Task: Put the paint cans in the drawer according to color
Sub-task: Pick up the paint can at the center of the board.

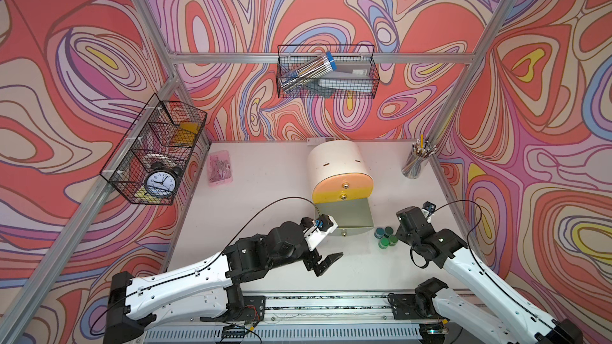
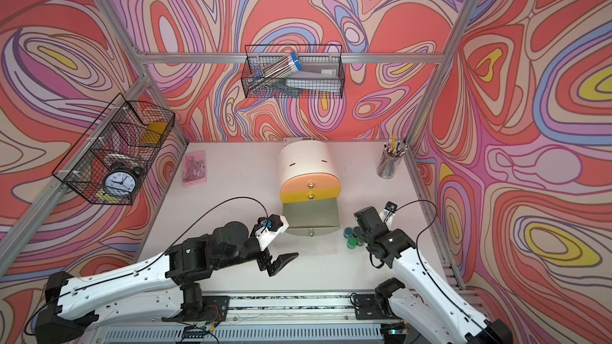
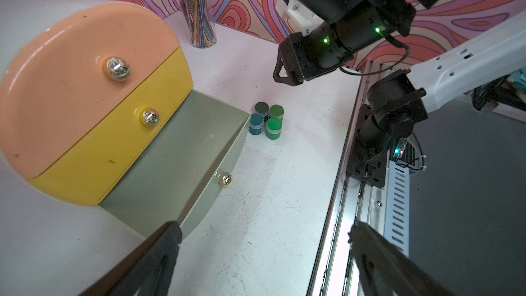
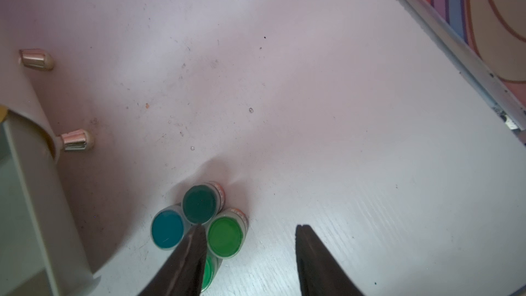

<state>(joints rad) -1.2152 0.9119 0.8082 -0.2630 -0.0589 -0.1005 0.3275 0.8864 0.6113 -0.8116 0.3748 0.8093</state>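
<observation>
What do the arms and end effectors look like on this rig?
Left arm and right arm: white shelled links, black joint housings, thin black cable looping to each wrist. Left end effector and right end effector: two dark tapered fingers. Green LEDs on right arm joints.

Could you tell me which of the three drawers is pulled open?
The grey-green drawer, the lowest; the peach drawer and yellow drawer above it sit closed.
</observation>
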